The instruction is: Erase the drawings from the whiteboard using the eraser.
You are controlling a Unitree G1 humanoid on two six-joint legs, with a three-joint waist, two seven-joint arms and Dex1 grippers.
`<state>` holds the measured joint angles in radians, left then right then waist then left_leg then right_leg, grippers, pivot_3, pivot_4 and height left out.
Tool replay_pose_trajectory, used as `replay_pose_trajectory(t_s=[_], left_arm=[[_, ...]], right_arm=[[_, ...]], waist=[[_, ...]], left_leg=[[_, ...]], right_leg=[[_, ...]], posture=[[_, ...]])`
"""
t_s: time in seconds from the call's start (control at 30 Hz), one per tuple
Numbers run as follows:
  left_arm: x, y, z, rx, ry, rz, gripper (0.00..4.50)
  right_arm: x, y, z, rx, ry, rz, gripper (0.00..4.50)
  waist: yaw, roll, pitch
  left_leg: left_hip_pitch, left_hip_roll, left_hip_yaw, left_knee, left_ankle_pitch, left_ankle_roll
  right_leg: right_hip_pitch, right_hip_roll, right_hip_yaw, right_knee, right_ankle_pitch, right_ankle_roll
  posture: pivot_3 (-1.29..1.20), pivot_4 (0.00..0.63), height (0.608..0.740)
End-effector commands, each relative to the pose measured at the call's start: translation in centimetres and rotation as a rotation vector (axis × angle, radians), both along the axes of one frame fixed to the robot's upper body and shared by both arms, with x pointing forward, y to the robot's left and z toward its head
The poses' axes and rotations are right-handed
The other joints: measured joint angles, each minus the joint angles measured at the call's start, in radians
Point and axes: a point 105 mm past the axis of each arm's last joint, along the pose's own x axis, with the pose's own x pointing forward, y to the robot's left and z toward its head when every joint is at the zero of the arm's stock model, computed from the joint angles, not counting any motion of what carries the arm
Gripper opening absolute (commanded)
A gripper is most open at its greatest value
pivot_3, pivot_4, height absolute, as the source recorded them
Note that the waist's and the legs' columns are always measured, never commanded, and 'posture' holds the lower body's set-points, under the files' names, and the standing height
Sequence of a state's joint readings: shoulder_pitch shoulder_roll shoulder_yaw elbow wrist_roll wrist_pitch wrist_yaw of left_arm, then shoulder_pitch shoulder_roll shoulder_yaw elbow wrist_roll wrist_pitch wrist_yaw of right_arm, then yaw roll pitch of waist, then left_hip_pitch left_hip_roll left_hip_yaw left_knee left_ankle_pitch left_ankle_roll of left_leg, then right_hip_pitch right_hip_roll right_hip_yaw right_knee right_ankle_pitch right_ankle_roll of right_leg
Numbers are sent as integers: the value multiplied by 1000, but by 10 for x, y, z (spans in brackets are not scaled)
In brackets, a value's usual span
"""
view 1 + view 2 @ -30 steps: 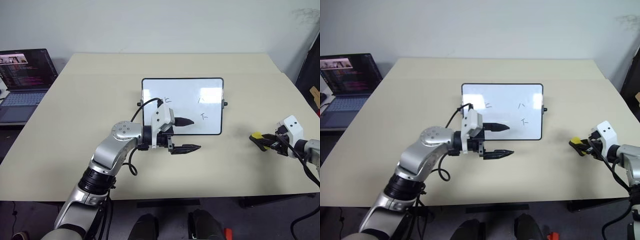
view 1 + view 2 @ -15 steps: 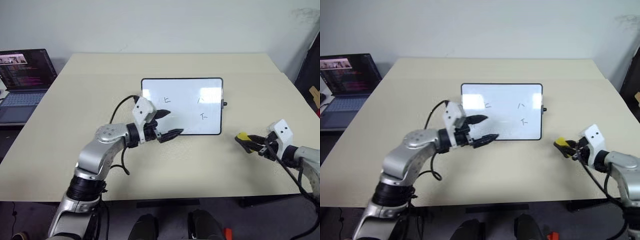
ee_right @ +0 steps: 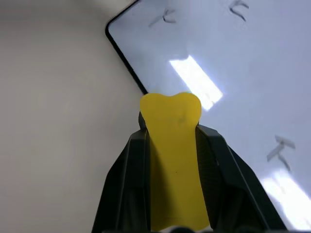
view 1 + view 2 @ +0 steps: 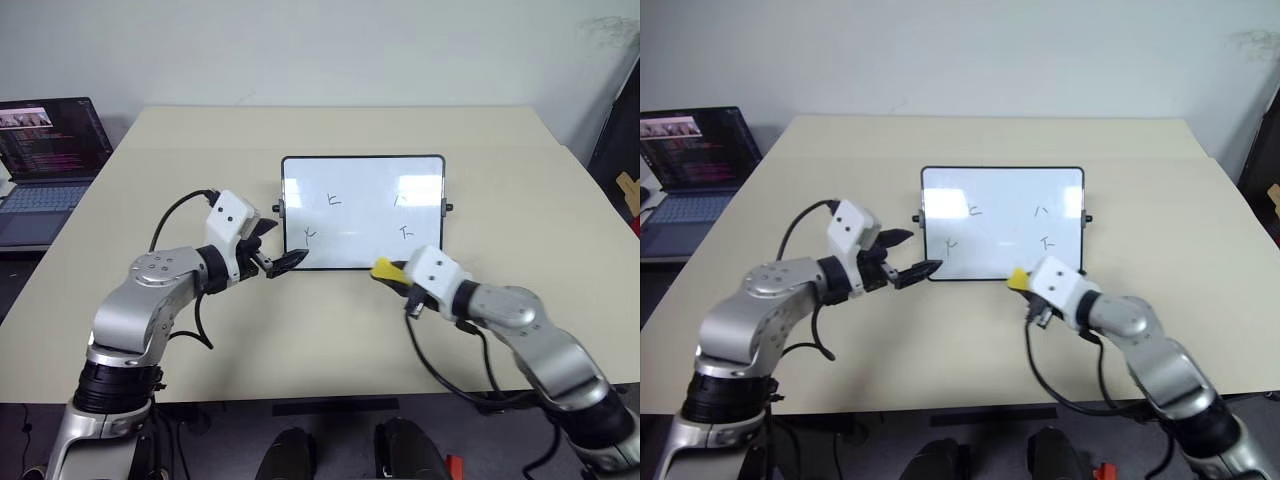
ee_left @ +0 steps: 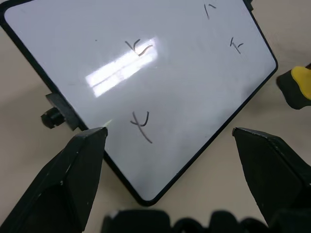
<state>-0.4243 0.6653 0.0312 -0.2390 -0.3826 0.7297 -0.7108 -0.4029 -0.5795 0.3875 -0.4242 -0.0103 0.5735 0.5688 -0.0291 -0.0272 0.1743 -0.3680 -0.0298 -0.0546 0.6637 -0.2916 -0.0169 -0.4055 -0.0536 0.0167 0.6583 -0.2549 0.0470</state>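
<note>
**Eraser poised at the whiteboard's lower edge**

The whiteboard stands near the middle of the beige desk, its black frame and small side knobs visible. Four drawings are on its white surface: two toward the robot's left half, two toward the right half, all thin dark strokes.

The right hand has its two black fingers clamped on the yellow eraser. The eraser's tip sits at the board's lower edge, toward the right corner, just beside the frame; the right wrist view shows the yellow block squeezed between the fingers, its end over the frame line, with the glossy surface beyond it. Whether it touches the board cannot be told.

The left hand is at the board's left lower corner with its fingers spread apart and nothing between them. In the left wrist view the board's corner sits between the two fingers, one squiggle close to them.

A laptop stands open at the far left, off the desk's edge.
</note>
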Motion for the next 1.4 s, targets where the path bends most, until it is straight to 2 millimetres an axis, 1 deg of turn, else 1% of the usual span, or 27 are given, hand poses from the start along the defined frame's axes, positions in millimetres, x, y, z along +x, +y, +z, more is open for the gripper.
replay_pose_trajectory(t_s=[0.03, 0.17, 0.27, 0.33, 0.43, 0.5, 0.6, 0.7, 0.8, 0.87, 0.97, 1.07, 1.23, 1.3, 1.4], left_arm=[[10, 22, 3, 62, -18, 80, 4500], [13, 36, -9, 148, 5, 123, 4500], [13, 37, -12, 164, 8, 126, 4500], [13, 36, -15, 170, 12, 124, 4500], [12, 34, -18, 182, 15, 125, 4500], [12, 31, -19, 184, 16, 117, 4500], [11, 28, -21, 179, 22, 106, 4500], [11, 27, -21, 171, 23, 104, 4500], [10, 23, -18, 134, 30, 89, 4500], [9, 22, -18, 125, 33, 81, 4500], [9, 22, -17, 117, 35, 77, 4500], [9, 21, -15, 103, 37, 72, 4500], [7, 16, -14, 79, 42, 21, 4500], [6, 15, -14, 77, 44, 11, 4500], [4, 12, -15, 74, 46, -1, 4500]], right_arm=[[15, 30, 20, -43, -147, 78, 977], [33, 64, 38, -77, -269, 135, 977], [42, 82, 45, -87, -306, 163, 977], [47, 94, 48, -100, -320, 188, 977], [54, 106, 52, -114, -337, 208, 977], [60, 110, 51, -127, -344, 204, 977], [71, 109, 46, -145, -332, 179, 977], [77, 102, 30, -184, -276, 168, 977], [71, 93, 5, -249, -187, 203, 977], [66, 89, -7, -279, -141, 225, 977], [63, 86, -15, -293, -116, 235, 977], [67, 86, -11, -290, -142, 217, 977], [88, 84, 24, -239, -303, 116, 976], [92, 83, 33, -225, -343, 95, 976], [95, 82, 36, -226, -368, 83, 976]], waist=[[-4, 0, 0], [-3, 0, 0], [0, 0, 0], [1, -1, 0], [-1, -1, 0], [-2, -1, 0], [-3, -1, 0], [-4, -1, 0], [-4, -1, 0], [-3, -1, 0], [-4, -1, 0], [-4, -1, 0], [-4, -1, 0], [-4, -1, 0], [-3, -1, 0]], left_leg=[[0, 0, 0, 0, 1, -2], [-1, 0, 0, 0, 1, -2], [-2, 0, 0, -1, 2, -3], [-5, 0, -1, 0, 2, -3], [-13, -1, 0, 2, 2, -4], [-15, -1, 0, 2, 2, -4], [-15, 0, 0, 1, 2, -4], [-15, 0, 0, 1, 2, -4], [-15, 0, 0, 1, 2, -4], [-15, 0, 0, 1, 2, -4], [-14, 0, 0, 2, 2, -4], [-13, 0, 0, 2, 2, -4], [-13, 0, -1, 2, 3, -5], [-13, 0, -1, 2, 3, -5], [-13, 0, -1, 2, 3, -6]], right_leg=[[0, 0, 0, 0, 0, 0], [-1, 0, 0, 0, 0, 0], [-2, 0, 0, -1, 0, 0], [-5, 0, -1, -1, 0, 0], [-14, -1, 0, 2, 1, -1], [-16, -1, 0, 3, 1, -1], [-16, -1, 0, 3, 1, -1], [-16, -1, 0, 3, 1, -1], [-16, -1, 0, 3, 1, -1], [-16, -1, 0, 3, 1, -1], [-16, -1, 0, 5, 1, -1], [-15, -1, 0, 6, 1, -1], [-16, -1, 0, 7, 2, -3], [-16, -1, 0, 7, 3, -4], [-16, -1, -1, 7, 3, -4]], posture=[[0, 150, 740], [0, 150, 740], [0, 150, 740], [0, 150, 740], [0, 150, 740], [0, 150, 740], [0, 150, 740], [0, 150, 740], [0, 150, 740], [0, 150, 740], [0, 150, 740], [0, 150, 740], [0, 150, 740], [0, 150, 740], [0, 150, 740]])
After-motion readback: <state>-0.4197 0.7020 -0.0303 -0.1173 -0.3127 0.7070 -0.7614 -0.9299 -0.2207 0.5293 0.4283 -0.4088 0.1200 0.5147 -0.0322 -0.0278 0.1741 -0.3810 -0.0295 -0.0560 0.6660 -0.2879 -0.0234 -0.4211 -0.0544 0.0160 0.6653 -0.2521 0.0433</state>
